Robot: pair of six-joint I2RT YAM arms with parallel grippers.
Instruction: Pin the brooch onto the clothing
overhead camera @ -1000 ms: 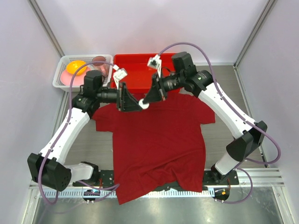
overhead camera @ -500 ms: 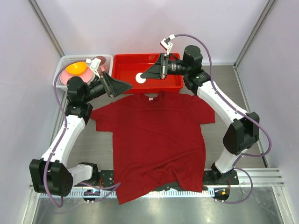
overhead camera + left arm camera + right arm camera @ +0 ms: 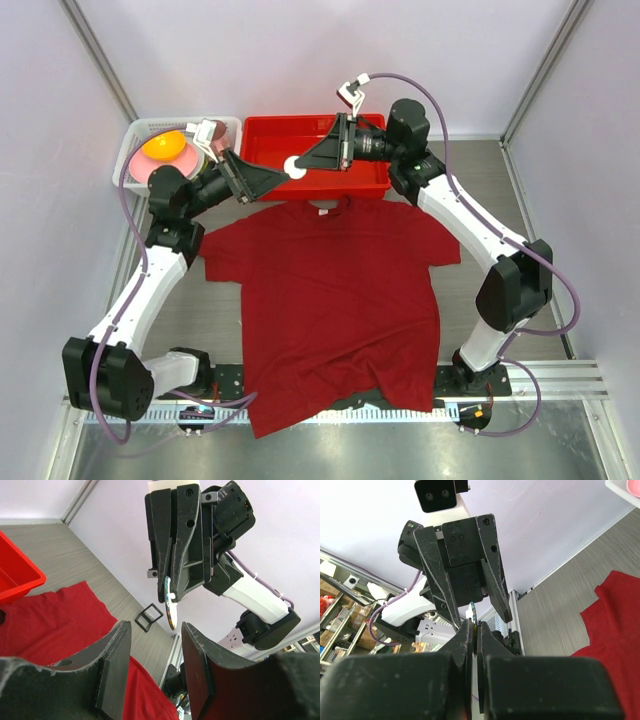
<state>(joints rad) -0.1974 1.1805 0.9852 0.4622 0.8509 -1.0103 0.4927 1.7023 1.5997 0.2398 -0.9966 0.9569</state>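
Right jaws pinch the brooch (image 3: 297, 167) edge-on over the far tray (image 3: 266, 138); left jaws stand wide, apparently to receive it.

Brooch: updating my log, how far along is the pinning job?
Done: the T-shirt lies spread flat. In hand: the right hand pinches the brooch in the air, with the left hand open facing it. Left: pinning it to the T-shirt, not yet begun.
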